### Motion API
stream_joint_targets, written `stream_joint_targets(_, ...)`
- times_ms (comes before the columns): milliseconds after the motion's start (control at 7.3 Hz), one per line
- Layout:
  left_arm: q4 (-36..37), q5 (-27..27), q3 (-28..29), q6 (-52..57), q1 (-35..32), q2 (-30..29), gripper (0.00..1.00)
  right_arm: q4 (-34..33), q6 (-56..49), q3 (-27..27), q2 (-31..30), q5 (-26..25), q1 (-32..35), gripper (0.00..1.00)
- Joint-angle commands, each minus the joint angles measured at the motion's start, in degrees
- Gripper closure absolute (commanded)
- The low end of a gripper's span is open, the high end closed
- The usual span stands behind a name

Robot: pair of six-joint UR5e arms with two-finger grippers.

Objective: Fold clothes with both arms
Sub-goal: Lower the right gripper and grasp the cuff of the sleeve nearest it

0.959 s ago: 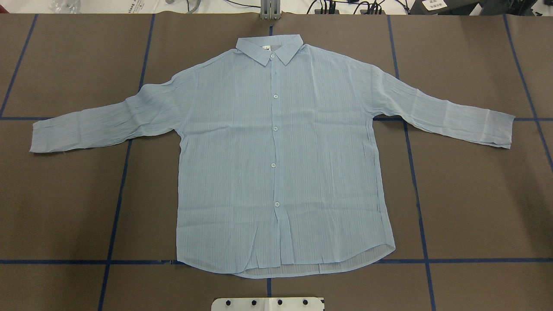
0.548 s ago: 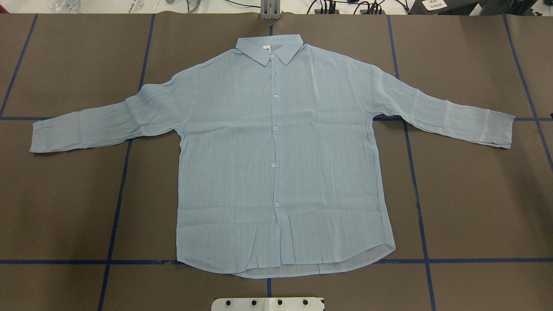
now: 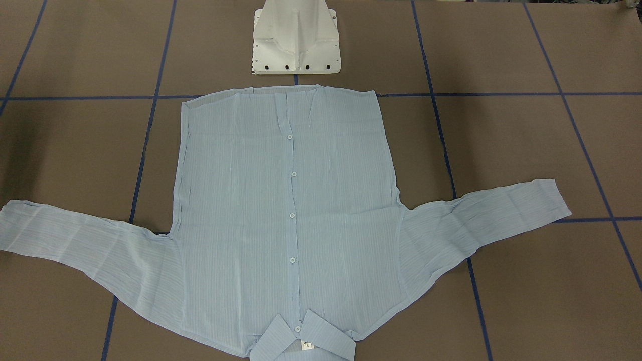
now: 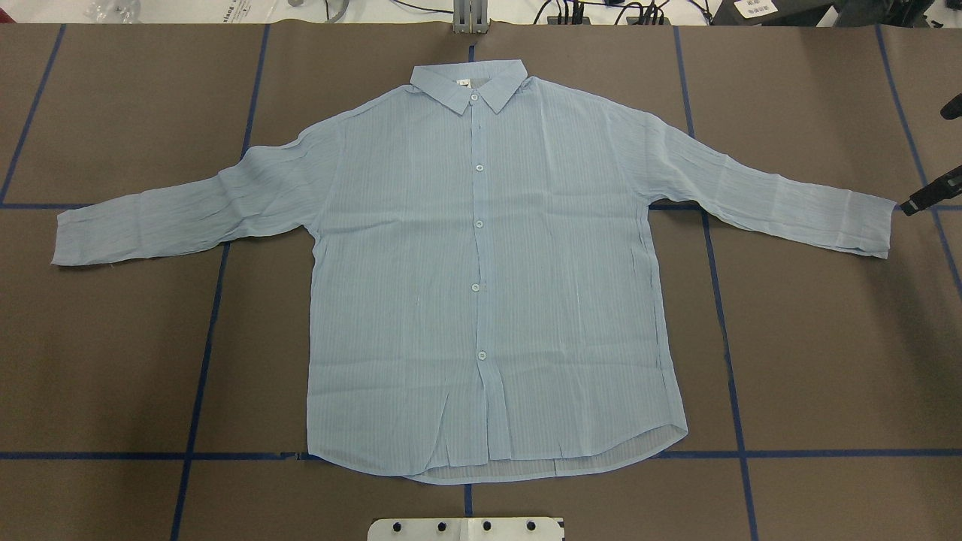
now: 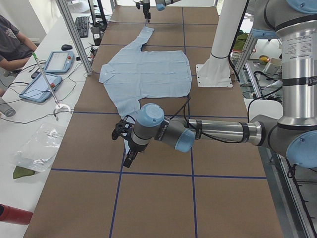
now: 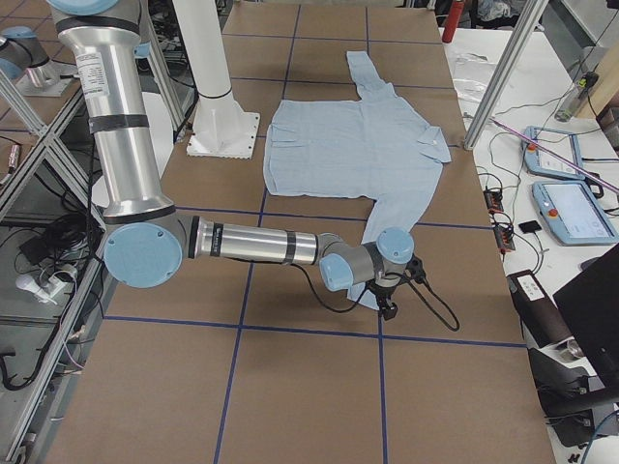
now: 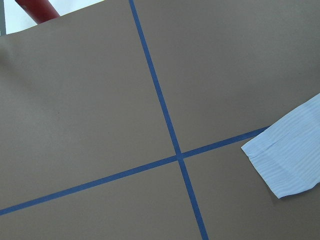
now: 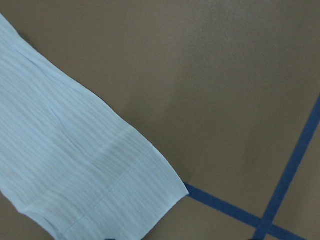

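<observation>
We judge this the opening reach. The thin pale-blue striped button-up shirt [image 4: 481,263] lies flat and unfolded on the brown taped table [image 4: 827,361]. The right gripper [image 4: 928,159] hangs wide-jawed beside a cuff [image 4: 872,225]. The left gripper [image 5: 125,146] jaws are wide open. Next, pinch both cuffs.

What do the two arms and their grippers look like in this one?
The left arm and the right arm are built alike: silver and grey tube segments with rounded light-blue joint caps. Thin black cables loop near each wrist. The left gripper and the right gripper are black.
</observation>
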Motion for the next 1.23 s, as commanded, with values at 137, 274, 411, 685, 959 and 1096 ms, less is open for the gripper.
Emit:
stream_joint_targets(137, -0.3, -0.1, -0.4, 0.0, 0.0, 0.0, 0.01, 1.6, -0.9, -6.5, 3.0, -0.1, -1.4, 0.12)
stream_joint_targets(274, -0.4, -0.1, -0.4, 0.0, 0.0, 0.0, 0.01, 1.5, -0.8, -6.8, 3.1, -0.1, -1.4, 0.17)
stream_joint_targets(411, -0.4, -0.1, -0.4, 0.0, 0.0, 0.0, 0.01, 1.4, -0.8, -7.0, 3.2, -0.3, -2.1, 0.22)
stream_joint_targets(685, -0.4, -0.1, -0.7, 0.0, 0.0, 0.0, 0.01, 1.4, -0.8, -7.4, 3.9, -1.8, -3.0, 0.23)
stream_joint_targets(959, -0.4, -0.1, -0.7, 0.0, 0.0, 0.0, 0.01, 1.4, -0.8, -8.2, 5.0, -2.2, -3.3, 0.26)
stream_joint_targets(1096, -0.4, -0.1, -0.7, 0.0, 0.0, 0.0, 0.01, 1.4, -0.8, -8.8, 5.3, -2.2, -3.5, 0.30)
